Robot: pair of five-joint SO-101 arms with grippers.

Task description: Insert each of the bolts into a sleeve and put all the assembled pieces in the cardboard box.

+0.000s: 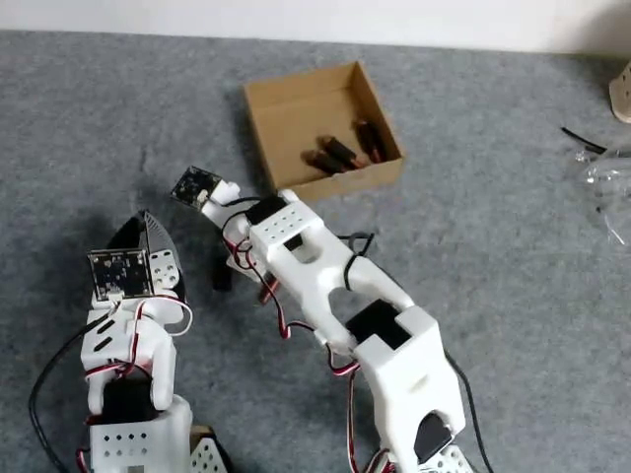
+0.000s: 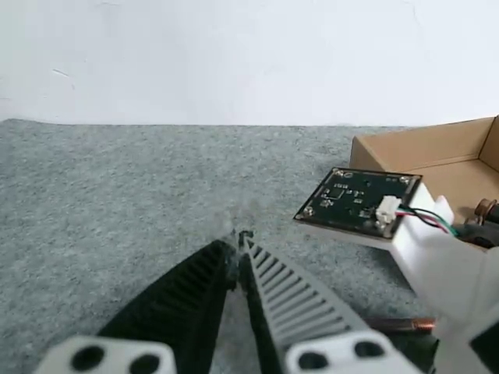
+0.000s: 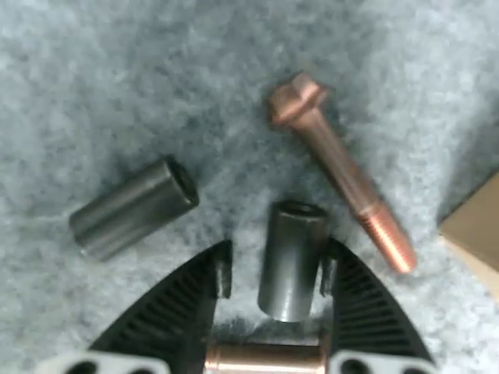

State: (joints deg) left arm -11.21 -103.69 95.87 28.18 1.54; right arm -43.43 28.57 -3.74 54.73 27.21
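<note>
My right gripper point(image 3: 275, 257) is open low over the grey mat, with a dark sleeve point(image 3: 292, 261) between its fingers; one finger touches the sleeve and a gap remains at the other. A second dark sleeve point(image 3: 132, 206) lies beside it, and a copper bolt point(image 3: 339, 167) lies on the other side. Another copper piece point(image 3: 265, 358) shows between the finger bases. The cardboard box point(image 1: 296, 118) holds dark assembled pieces point(image 1: 340, 153). My left gripper point(image 2: 240, 238) is shut and holds nothing; it stays over bare mat left of the right arm point(image 1: 296, 241).
The right arm's camera board point(image 2: 359, 199) sits close in front of the left gripper. A copper bolt point(image 2: 401, 323) lies under that arm. A clear plastic item with a black cable point(image 1: 601, 172) lies at the far right of the mat.
</note>
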